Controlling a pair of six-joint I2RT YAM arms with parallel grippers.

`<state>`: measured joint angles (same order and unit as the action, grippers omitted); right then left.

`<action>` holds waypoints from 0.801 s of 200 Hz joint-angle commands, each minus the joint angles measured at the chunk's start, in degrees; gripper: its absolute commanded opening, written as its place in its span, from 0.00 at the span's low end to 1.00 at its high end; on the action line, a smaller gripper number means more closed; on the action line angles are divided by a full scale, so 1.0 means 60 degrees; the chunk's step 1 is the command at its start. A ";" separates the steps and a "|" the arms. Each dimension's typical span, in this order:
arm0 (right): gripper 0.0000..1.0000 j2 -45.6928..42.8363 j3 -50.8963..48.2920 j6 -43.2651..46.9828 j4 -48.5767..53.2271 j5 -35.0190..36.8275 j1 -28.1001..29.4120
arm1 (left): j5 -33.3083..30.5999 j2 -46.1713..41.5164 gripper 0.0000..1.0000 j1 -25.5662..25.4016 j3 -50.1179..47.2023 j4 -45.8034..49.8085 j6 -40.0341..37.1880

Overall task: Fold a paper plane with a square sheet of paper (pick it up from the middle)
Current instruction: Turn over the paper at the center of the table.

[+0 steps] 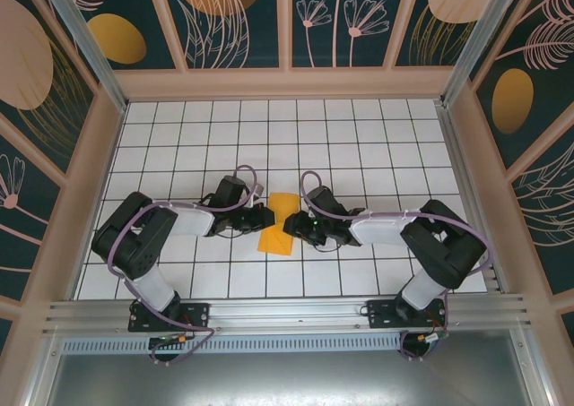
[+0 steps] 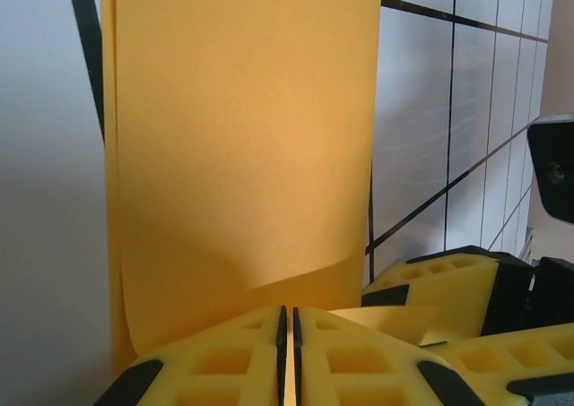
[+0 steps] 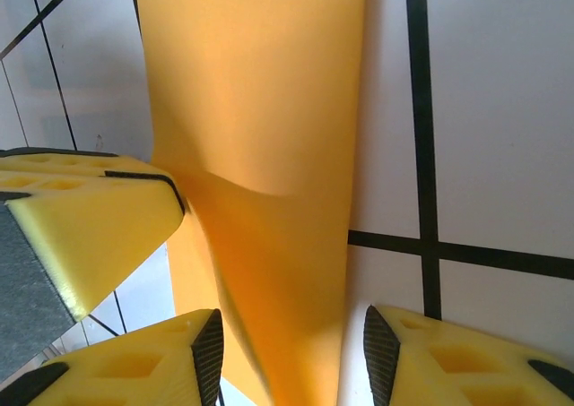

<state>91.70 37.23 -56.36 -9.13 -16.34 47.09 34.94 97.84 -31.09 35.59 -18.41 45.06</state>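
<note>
The square sheet of paper (image 1: 280,223) is orange-yellow and lies doubled into a narrow strip on the middle tiles, between both grippers. My left gripper (image 1: 266,216) comes in from the left. In the left wrist view its pads (image 2: 288,352) are nearly shut, with a narrow gap between them. My right gripper (image 1: 292,228) comes in from the right and stands open. In the right wrist view its jaws (image 3: 291,352) straddle the raised, curved fold of the paper (image 3: 260,110) with a gap on each side. The paper plane is not folded yet.
The white gridded table (image 1: 359,137) is walled at the back and on both sides by patterned panels (image 1: 233,21). The two grippers' yellow fingers (image 2: 439,280) stand very close to each other over the paper. A metal rail (image 1: 287,312) runs along the near edge.
</note>
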 commanded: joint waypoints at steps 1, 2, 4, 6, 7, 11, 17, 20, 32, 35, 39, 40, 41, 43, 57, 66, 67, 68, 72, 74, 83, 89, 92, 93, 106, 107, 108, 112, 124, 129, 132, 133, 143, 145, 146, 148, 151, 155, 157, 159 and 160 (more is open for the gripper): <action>0.46 0.0266 -0.0051 -0.0144 -0.0426 -0.0062 -0.0030 | -0.0002 0.0260 0.12 -0.0047 0.0190 -0.0170 -0.0111; 0.45 0.0262 -0.0052 -0.0143 -0.0434 -0.0061 -0.0028 | 0.0003 0.0260 0.12 -0.0047 0.0190 -0.0169 -0.0112; 0.45 0.0259 -0.0060 -0.0136 -0.0451 -0.0071 -0.0019 | -0.0016 0.0271 0.12 -0.0048 0.0191 -0.0161 -0.0119; 0.45 0.0259 -0.0066 -0.0141 -0.0477 -0.0074 -0.0024 | -0.0017 0.0281 0.12 -0.0035 0.0191 -0.0159 -0.0116; 0.44 0.0259 -0.0067 -0.0135 -0.0474 -0.0074 -0.0025 | -0.0020 0.0278 0.12 -0.0034 0.0183 -0.0164 -0.0121; 0.44 0.0256 -0.0057 -0.0135 -0.0485 -0.0075 -0.0026 | -0.0033 0.0289 0.12 -0.0047 0.0200 -0.0138 -0.0127; 0.43 0.0269 -0.0055 -0.0126 -0.0486 -0.0075 -0.0026 | -0.0023 0.0296 0.12 -0.0045 0.0205 -0.0126 -0.0131; 0.42 0.0273 -0.0041 -0.0126 -0.0486 -0.0075 -0.0026 | -0.0022 0.0292 0.12 -0.0047 0.0205 -0.0128 -0.0138; 0.38 0.0259 -0.0039 -0.0150 -0.0488 -0.0075 -0.0026 | -0.0035 0.0313 0.12 -0.0046 0.0211 -0.0111 -0.0140; 0.38 0.0242 -0.0050 -0.0175 -0.0486 -0.0060 -0.0026 | -0.0035 0.0318 0.12 -0.0044 0.0204 -0.0110 -0.0141; 0.38 0.0212 -0.0067 -0.0205 -0.0487 -0.0025 -0.0026 | -0.0026 0.0319 0.12 -0.0047 0.0218 -0.0123 -0.0136; 0.38 0.0206 -0.0067 -0.0218 -0.0486 -0.0014 -0.0026 | -0.0024 0.0319 0.12 -0.0047 0.0219 -0.0117 -0.0139; 0.38 0.0203 -0.0068 -0.0217 -0.0479 -0.0015 -0.0026 | -0.0023 0.0326 0.12 -0.0040 0.0220 -0.0120 -0.0140; 0.39 0.0193 -0.0079 -0.0235 -0.0466 0.0006 -0.0026 | -0.0026 0.0321 0.12 -0.0042 0.0213 -0.0116 -0.0138; 0.42 0.0177 -0.0104 -0.0247 -0.0462 0.0002 -0.0063 | -0.0039 0.0319 0.12 -0.0037 0.0220 -0.0112 -0.0141; 0.43 0.0210 -0.0126 -0.0253 -0.0511 -0.0017 -0.0070 | -0.0041 0.0319 0.12 -0.0038 0.0234 -0.0098 -0.0134; 0.43 0.0212 -0.0119 -0.0257 -0.0528 -0.0024 -0.0070 | -0.0039 0.0326 0.12 -0.0043 0.0234 -0.0097 -0.0130; 0.43 0.0221 -0.0123 -0.0259 -0.0529 -0.0027 -0.0070 | -0.0037 0.0323 0.12 -0.0045 0.0234 -0.0103 -0.0130; 0.43 0.0228 -0.0122 -0.0263 -0.0573 -0.0045 -0.0070 | -0.0044 0.0317 0.12 -0.0034 0.0233 -0.0103 -0.0139; 0.43 0.0229 -0.0136 -0.0261 -0.0596 -0.0053 -0.0070 | -0.0042 0.0318 0.12 -0.0044 0.0227 -0.0101 -0.0141; 0.43 0.0215 -0.0188 -0.0226 -0.0826 -0.0141 -0.0070 | -0.0059 0.0318 0.12 -0.0046 0.0222 -0.0082 -0.0133; 0.42 0.0186 -0.0235 -0.0195 -0.0988 -0.0194 -0.0072 | -0.0077 0.0291 0.12 -0.0044 0.0223 -0.0069 -0.0140; 0.41 0.0171 -0.0250 -0.0190 -0.1067 -0.0212 -0.0070 | -0.0080 0.0282 0.12 -0.0045 0.0220 -0.0073 -0.0141; 0.41 0.0163 -0.0261 -0.0188 -0.1084 -0.0217 -0.0070 | -0.0088 0.0286 0.12 -0.0039 0.0220 -0.0077 -0.0134; 0.40 0.0110 -0.0374 -0.0142 -0.1363 -0.0321 -0.0070 | -0.0108 0.0212 0.12 -0.0040 0.0218 -0.0066 -0.0113; 0.39 0.0103 -0.0382 -0.0142 -0.1386 -0.0322 -0.0070 | -0.0109 0.0207 0.12 -0.0036 0.0219 -0.0073 -0.0113; 0.39 0.0100 -0.0386 -0.0135 -0.1405 -0.0330 -0.0070 | -0.0110 0.0204 0.12 -0.0042 0.0220 -0.0069 -0.0112; 0.39 0.0090 -0.0424 -0.0142 -0.1488 -0.0353 -0.0070 | -0.0134 0.0188 0.12 -0.0039 0.0221 -0.0066 -0.0098; 0.38 0.0114 -0.0509 -0.0176 -0.1680 -0.0403 -0.0092 | -0.0221 0.0118 0.12 -0.0041 0.0206 -0.0080 -0.0068; 0.38 0.0118 -0.0556 -0.0183 -0.1771 -0.0424 -0.0107 | -0.0231 0.0114 0.12 -0.0041 0.0221 -0.0084 -0.0043; 0.38 0.0138 -0.0585 -0.0179 -0.1831 -0.0433 -0.0111 | -0.0239 0.0114 0.12 -0.0047 0.0224 -0.0081 -0.0032; 0.38 0.0133 -0.0590 -0.0176 -0.1847 -0.0437 -0.0113 | -0.0240 0.0114 0.12 -0.0047 0.0222 -0.0081 -0.0028; 0.37 0.0163 -0.0660 -0.0159 -0.1975 -0.0441 -0.0128 | -0.0242 0.0116 0.12 -0.0036 0.0221 -0.0094 -0.0008; 0.37 0.0158 -0.0674 -0.0162 -0.1997 -0.0430 -0.0140 | -0.0253 0.0122 0.12 -0.0045 0.0220 -0.0095 -0.0006; 0.37 0.0172 -0.0678 -0.0152 -0.2011 -0.0436 -0.0141 | -0.0247 0.0118 0.12 -0.0039 0.0227 -0.0095 0.0000; 0.37 0.0182 -0.0689 -0.0149 -0.2028 -0.0429 -0.0143 | -0.0254 0.0115 0.12 -0.0045 0.0222 -0.0095 0.0011; 0.37 0.0192 -0.0704 -0.0124 -0.2050 -0.0421 -0.0154 | -0.0264 0.0114 0.12 -0.0047 0.0213 -0.0095 0.0006; 0.37 0.0203 -0.0721 -0.0102 -0.2089 -0.0400 -0.0165 | -0.0282 0.0114 0.12 -0.0035 0.0199 -0.0109 0.0019; 0.37 0.0212 -0.0737 -0.0092 -0.2113 -0.0398 -0.0171 | -0.0285 0.0117 0.12 -0.0033 0.0204 -0.0098 0.0019; 0.37 0.0221 -0.0751 -0.0094 -0.2134 -0.0397 -0.0183 | -0.0297 0.0115 0.12 -0.0037 0.0194 -0.0096 0.0031; 0.37 0.0225 -0.0761 -0.0096 -0.2152 -0.0397 -0.0185 | -0.0306 0.0114 0.12 -0.0035 0.0192 -0.0095 0.0032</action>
<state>92.53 34.11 -57.39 -17.78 -18.06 46.70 34.02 98.96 -31.09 35.88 -18.44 45.08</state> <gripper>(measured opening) 0.374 0.120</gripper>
